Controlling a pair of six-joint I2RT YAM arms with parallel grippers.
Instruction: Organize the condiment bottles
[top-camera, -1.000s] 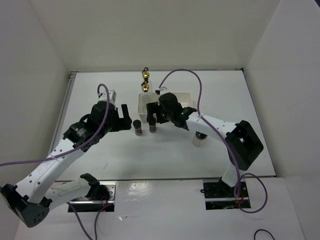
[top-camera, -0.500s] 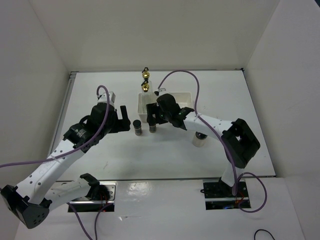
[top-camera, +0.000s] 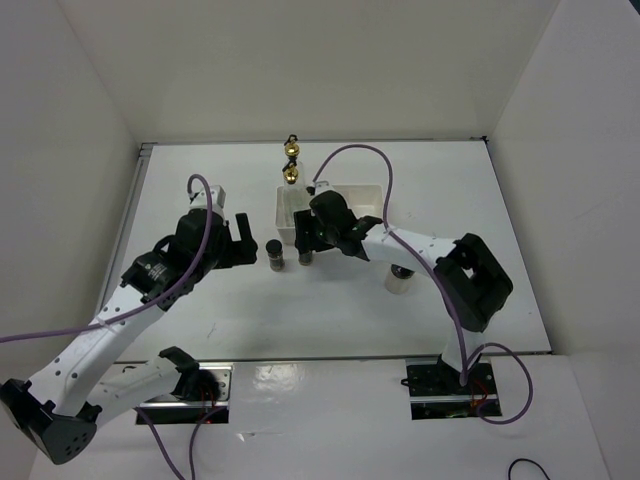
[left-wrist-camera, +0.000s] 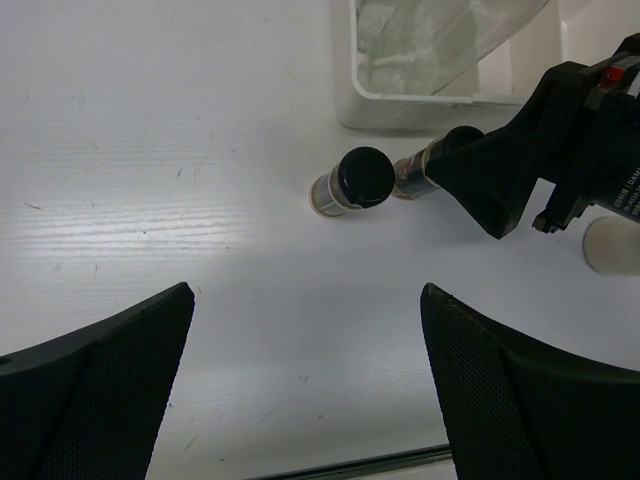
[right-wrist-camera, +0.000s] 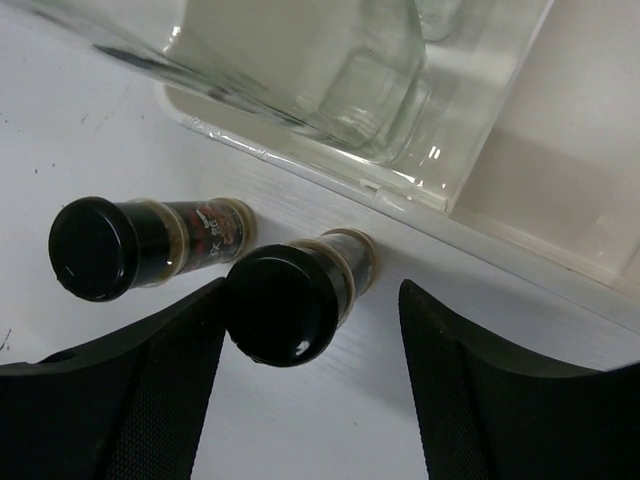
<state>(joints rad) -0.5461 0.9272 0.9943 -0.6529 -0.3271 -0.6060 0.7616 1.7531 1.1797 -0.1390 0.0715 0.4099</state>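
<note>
Right wrist view, Sam: what is the right gripper (right-wrist-camera: 310, 330) doing?

Sam: Its jaws stand apart, one on each side of a small dark jar (right-wrist-camera: 338, 268) upright on the surface (right-wrist-camera: 60, 150). A gap shows on one side, so nothing is clamped. The second dark jar (right-wrist-camera: 150, 240) stands just beside it, and both are just in front of the white tray (right-wrist-camera: 560, 130).

Lee: And the others?

Sam: Two tall glass bottles (top-camera: 291, 172) stand in the tray's left compartment. The pale jar (top-camera: 400, 280) sits apart, by the right arm. The left gripper (left-wrist-camera: 305, 290) hangs near the dark jars with its fingers spread wide, holding nothing.
</note>
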